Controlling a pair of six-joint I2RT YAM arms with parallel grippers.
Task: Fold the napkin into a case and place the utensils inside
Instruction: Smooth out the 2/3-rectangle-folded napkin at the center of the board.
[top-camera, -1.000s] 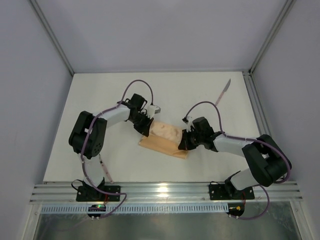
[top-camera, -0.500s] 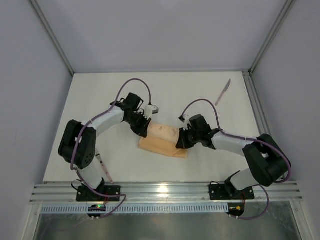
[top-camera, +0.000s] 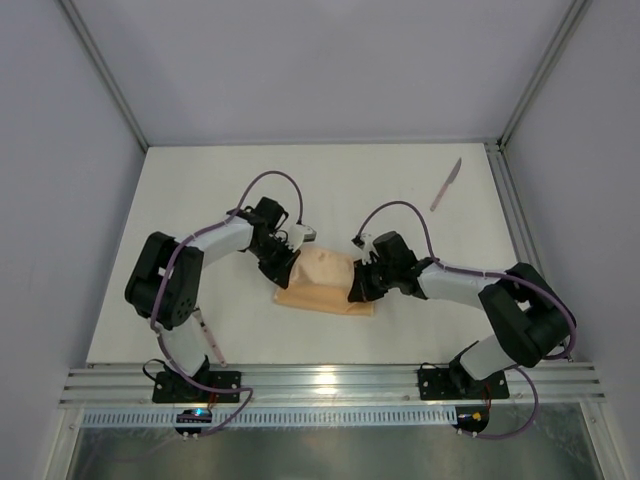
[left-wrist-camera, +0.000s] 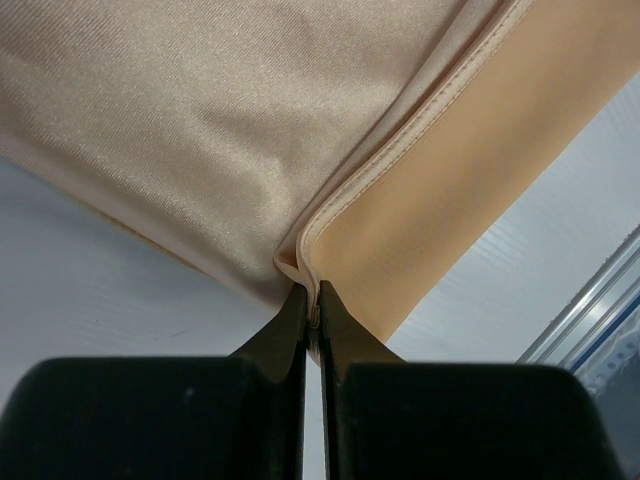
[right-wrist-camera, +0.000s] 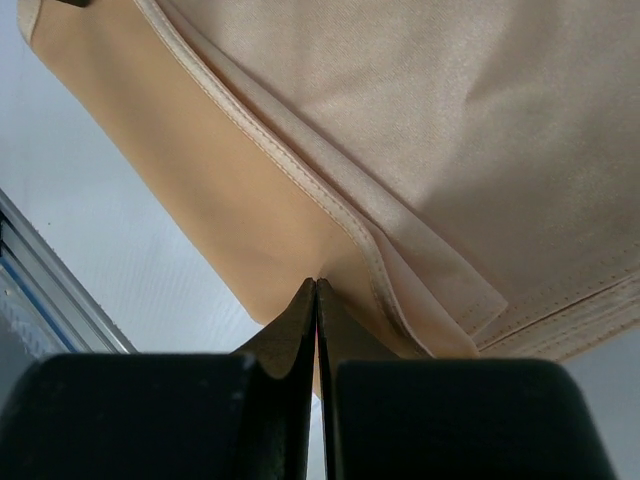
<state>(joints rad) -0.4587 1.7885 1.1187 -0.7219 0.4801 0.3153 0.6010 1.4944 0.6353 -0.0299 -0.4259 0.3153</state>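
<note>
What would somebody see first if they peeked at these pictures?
The peach napkin in the middle of the table, partly folded over, jumps out first. The left gripper and the right gripper each pinch one end of it, shut tight. A knife lies alone near the far right corner.

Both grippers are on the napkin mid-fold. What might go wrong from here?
The left gripper pinches the napkin only by its hem, at its very tips; a pull may slip it free.
Near the right gripper the layers lie staggered, so the fold could end uneven.
The knife lies far off at the back right, a long reach later.
</note>
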